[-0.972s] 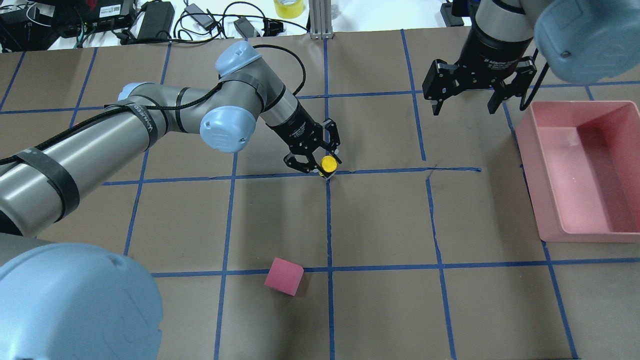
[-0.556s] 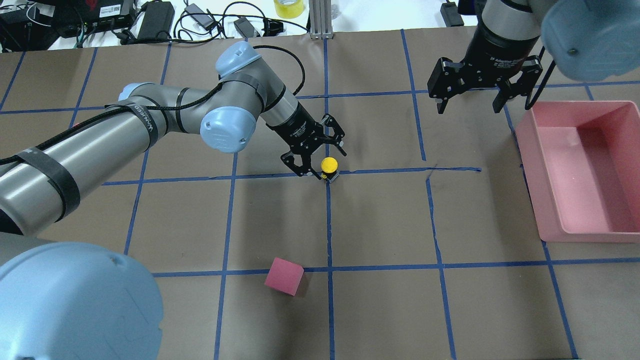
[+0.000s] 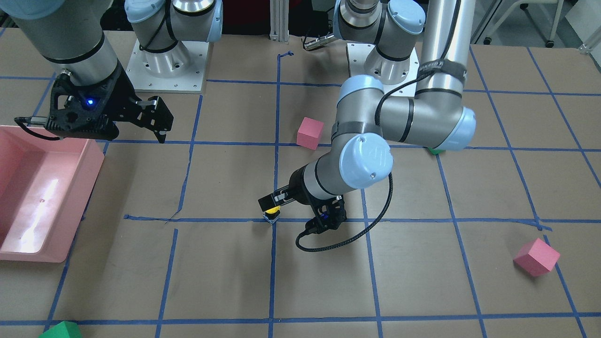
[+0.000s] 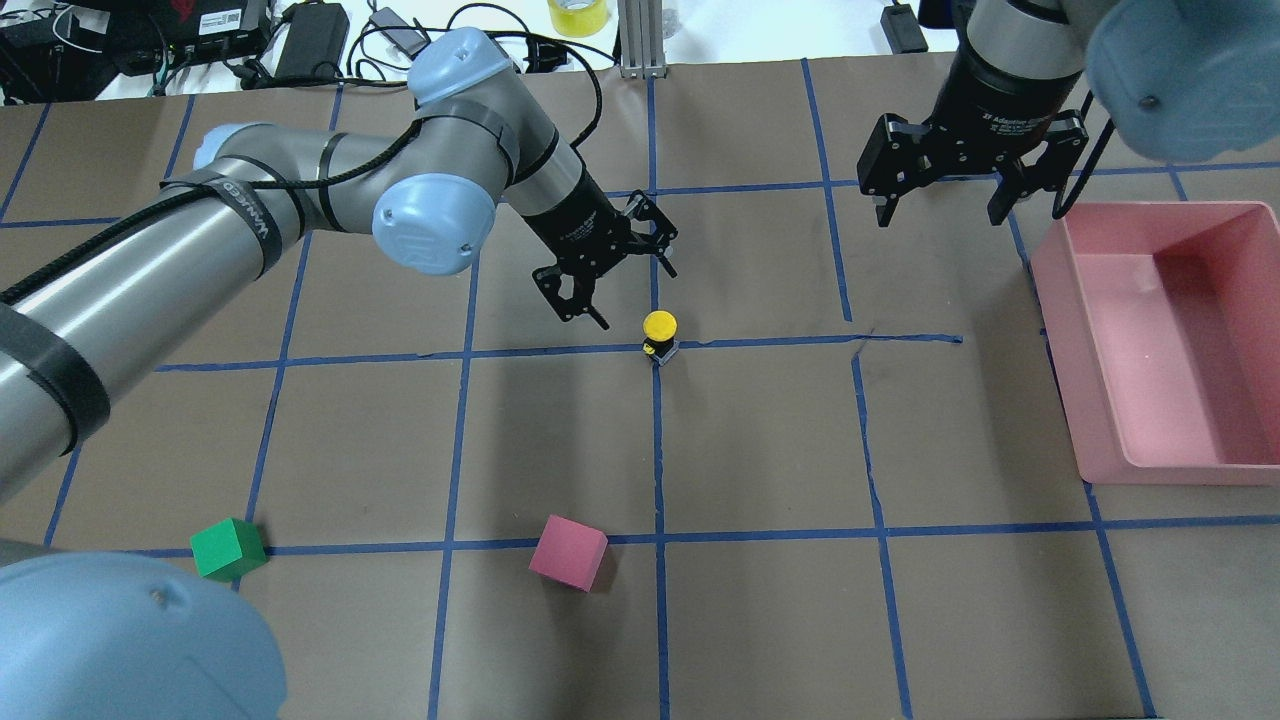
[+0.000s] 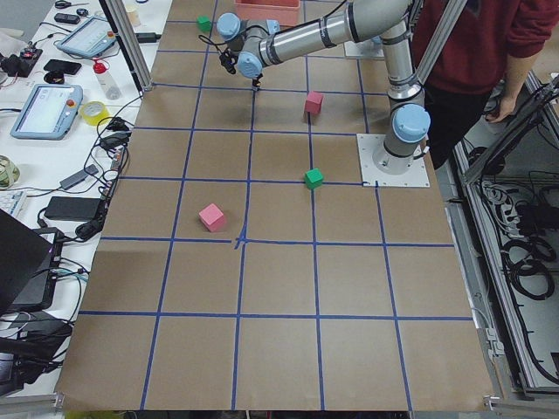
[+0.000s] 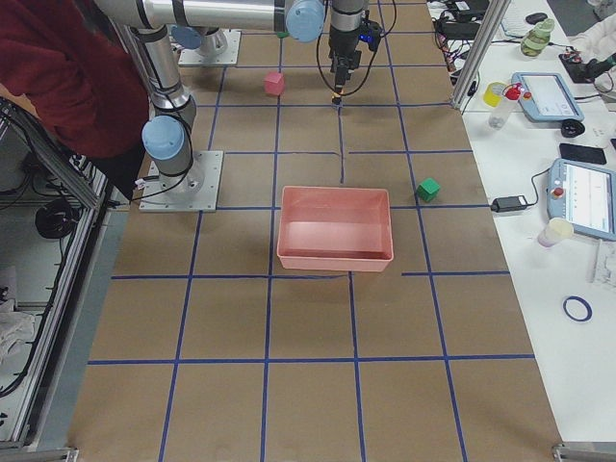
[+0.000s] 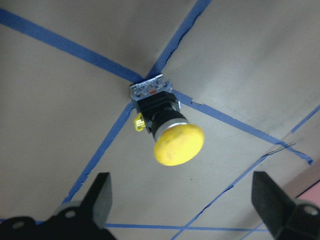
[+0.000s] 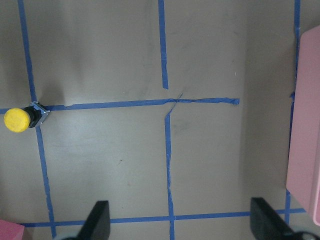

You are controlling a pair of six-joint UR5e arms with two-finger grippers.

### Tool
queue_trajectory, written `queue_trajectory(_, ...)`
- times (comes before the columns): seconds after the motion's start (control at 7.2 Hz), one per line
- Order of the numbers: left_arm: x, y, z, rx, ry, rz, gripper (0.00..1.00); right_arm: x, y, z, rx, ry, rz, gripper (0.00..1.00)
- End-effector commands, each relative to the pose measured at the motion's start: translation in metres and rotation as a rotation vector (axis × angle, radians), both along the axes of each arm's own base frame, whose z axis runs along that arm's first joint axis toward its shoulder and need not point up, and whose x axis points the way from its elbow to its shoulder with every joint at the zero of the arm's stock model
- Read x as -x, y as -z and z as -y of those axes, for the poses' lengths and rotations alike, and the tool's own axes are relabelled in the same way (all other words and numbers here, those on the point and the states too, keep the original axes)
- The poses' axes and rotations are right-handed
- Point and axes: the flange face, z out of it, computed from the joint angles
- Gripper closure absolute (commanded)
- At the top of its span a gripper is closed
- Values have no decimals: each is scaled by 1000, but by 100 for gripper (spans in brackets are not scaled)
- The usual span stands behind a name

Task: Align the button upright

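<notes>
The button (image 4: 659, 330) stands upright on a blue tape crossing, yellow cap up, on its black body and metal base. It also shows in the front view (image 3: 272, 214), the left wrist view (image 7: 170, 130) and the right wrist view (image 8: 20, 119). My left gripper (image 4: 635, 295) is open and empty, raised just behind and to the left of the button, not touching it. In the left wrist view (image 7: 185, 200) its fingers stand wide on both sides. My right gripper (image 4: 940, 215) is open and empty, hovering far right near the pink bin.
A pink bin (image 4: 1060, 330) stands at the right edge of the table. A pink cube (image 4: 568, 552) and a green cube (image 4: 228, 548) lie nearer the robot. Another pink cube (image 3: 536, 256) and a green cube (image 3: 61, 330) lie on the far side. Cables and devices line the far edge.
My left gripper opened off the button and pulled back up and away to the left. The button stayed standing on the tape crossing. My right gripper shifted slightly.
</notes>
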Motion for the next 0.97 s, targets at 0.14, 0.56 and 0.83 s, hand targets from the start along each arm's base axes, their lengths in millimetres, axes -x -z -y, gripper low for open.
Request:
queue_trajectory(0.14, -30, -130, -48, 133, 323, 154, 0, 0, 0, 1, 4, 0, 0, 0)
queue_trajectory(0.56, -65, -234, -110, 367, 599, 326, 0, 1, 3, 3, -2, -1, 3, 0)
queue_trajectory(0.83, -70, -253, -110, 501, 595, 370, 0, 0, 5, 3, -8, -1, 8, 0)
